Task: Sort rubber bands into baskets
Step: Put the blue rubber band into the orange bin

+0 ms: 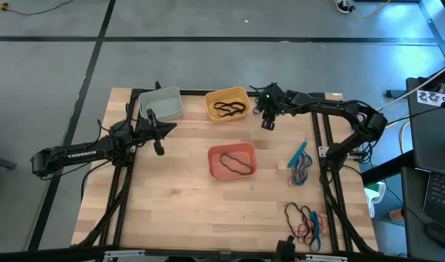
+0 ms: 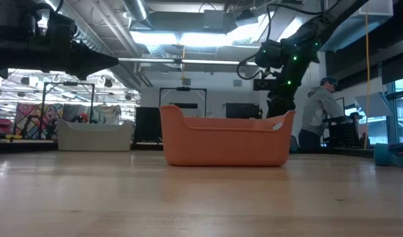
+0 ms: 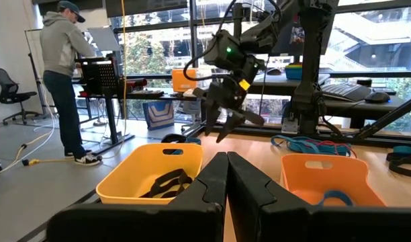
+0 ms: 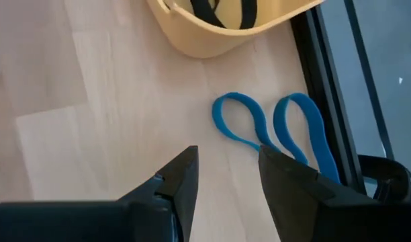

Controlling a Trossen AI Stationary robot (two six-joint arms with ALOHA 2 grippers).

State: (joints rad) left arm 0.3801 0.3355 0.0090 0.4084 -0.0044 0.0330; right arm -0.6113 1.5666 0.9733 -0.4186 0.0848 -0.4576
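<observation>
Blue band: a blue rubber band lies flat on the table, folded into two loops side by side; in the high view it is hidden under the right arm, near 1 o'clock of the table.
Relation to the tool: in the right wrist view the band sits just ahead of the right gripper and off toward one finger, not centred between the two, so I judge a small sideways shift is needed before any descent.
Long axis: the loops run roughly along the line the fingers point.
Right gripper state: fingers spread apart, nothing between them, hanging above the wood.
Nearer arm: the right one by far.
Left gripper: the left gripper waits at about 9 o'clock, near the grey-white basket; its fingers are pressed together and empty.
Baskets: the yellow basket, holding black bands, stands just beside the blue band; the salmon basket sits at table centre with a dark band inside.
Other bands: a blue and mixed cluster at 3 o'clock, a black and red heap toward 5 o'clock.
In the way: the yellow basket's wall on one side, the dark table-edge rail close on the other.
Beyond the table: a person stands at a desk.
</observation>
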